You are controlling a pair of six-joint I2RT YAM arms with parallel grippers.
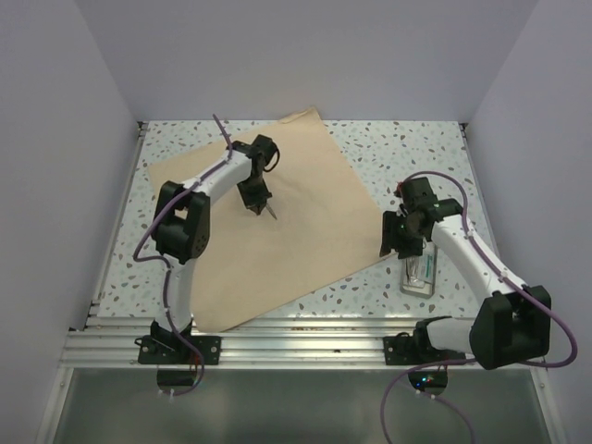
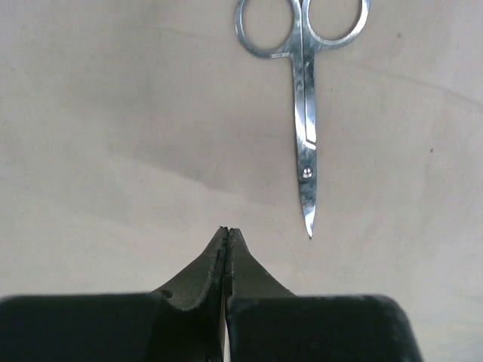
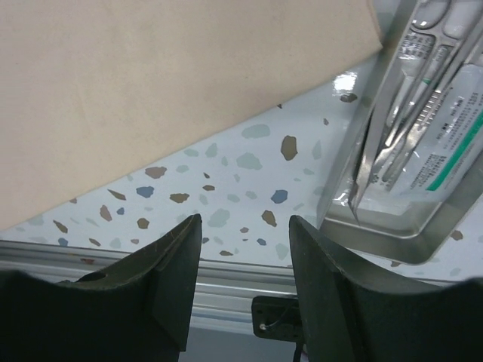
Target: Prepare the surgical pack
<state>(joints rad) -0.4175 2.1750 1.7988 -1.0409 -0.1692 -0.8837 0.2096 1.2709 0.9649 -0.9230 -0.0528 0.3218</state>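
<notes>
Your left end effector [image 2: 226, 230], shut on nothing, hangs over the wrapping sheet [image 1: 277, 259] spread flat on the counter [image 1: 416, 157], scissors [image 2: 304, 136] lying just ahead, point toward it; your right end effector [image 3: 245, 222], half open and empty, sits off the sheet's right edge.

The finger rings of the scissors [image 2: 305, 136] run off the top edge of the left wrist view. In the right wrist view the metal tray [image 3: 392, 240] is cut by the top and right edges, the print on its sealed packets [image 3: 453, 113] too blurred to read; the tan wrapping sheet [image 3: 151, 90] runs past the top and left.
</notes>
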